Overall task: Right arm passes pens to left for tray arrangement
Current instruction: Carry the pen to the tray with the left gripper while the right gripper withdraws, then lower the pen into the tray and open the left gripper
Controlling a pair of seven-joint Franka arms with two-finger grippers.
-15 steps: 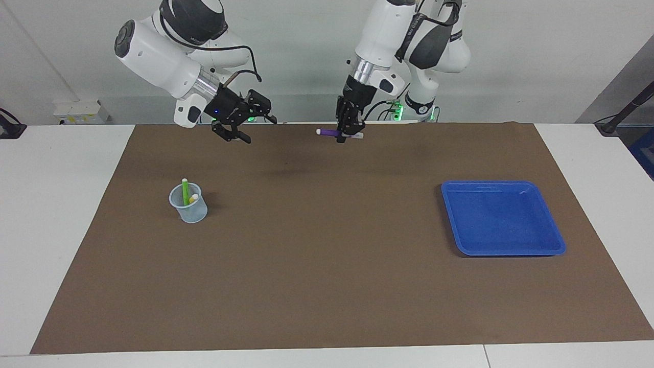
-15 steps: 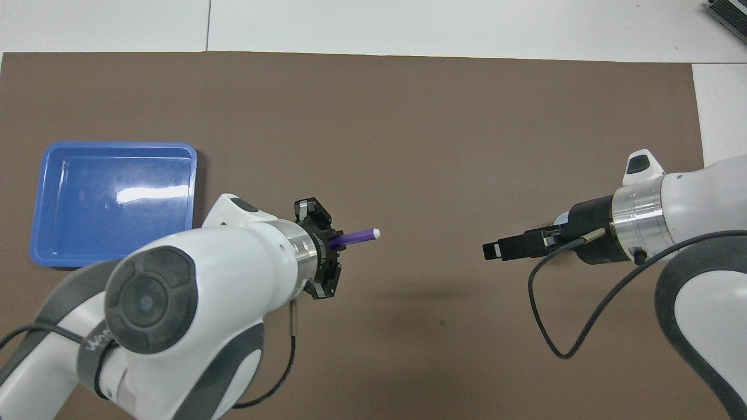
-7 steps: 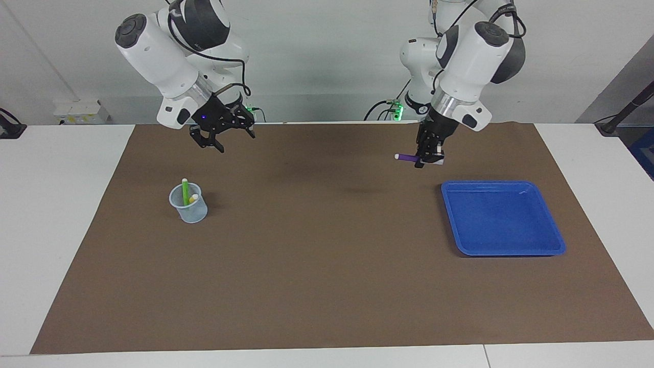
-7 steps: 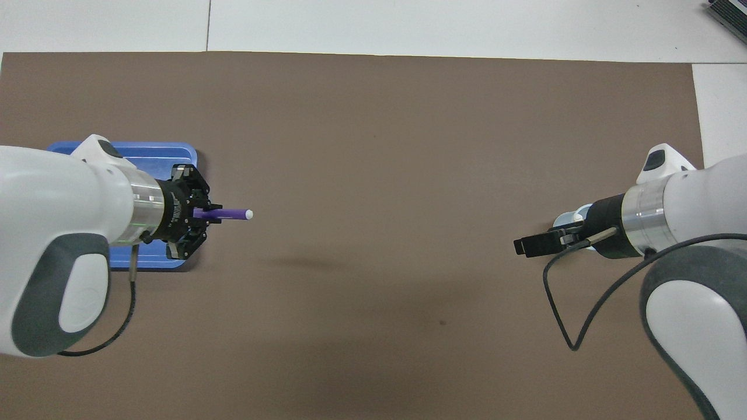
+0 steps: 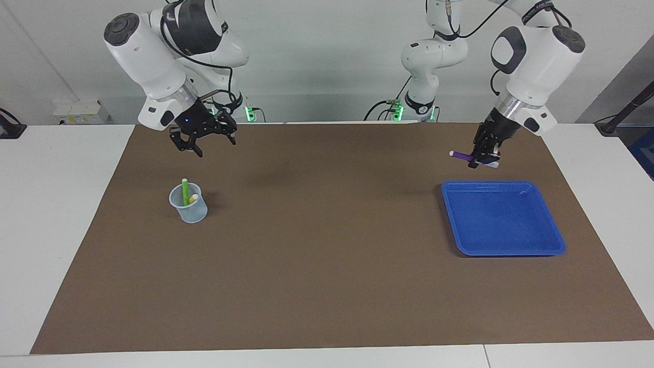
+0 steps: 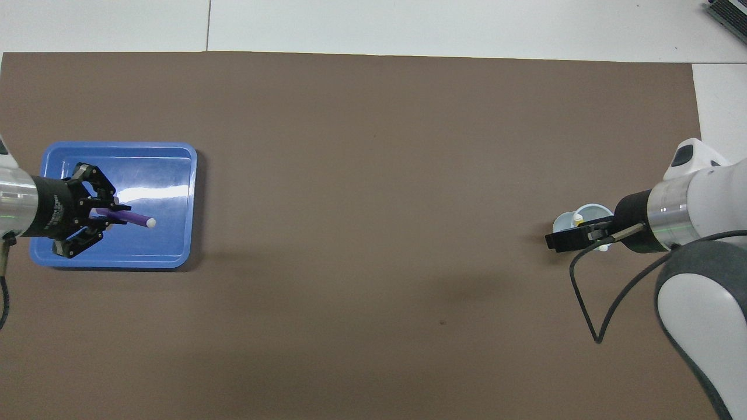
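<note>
1. Left gripper (image 5: 483,159), upper right of the facing view, raised over the blue tray (image 5: 554,240), pinches the purple pen (image 5: 461,155).
2. Right gripper (image 5: 204,143), upper left, fingers spread, holds nothing, above the cup (image 5: 190,210).
3. Cup contains the green pen (image 5: 185,191) and yellow pen (image 5: 193,198).

Left pincer (image 5: 483,159) raised, clamped shut, right pincer (image 5: 203,141) raised, spread open

brown mat (image 5: 327,266) | on white table (image 5: 56,214) | pale cup (image 5: 190,208), seemingly translucent
</note>
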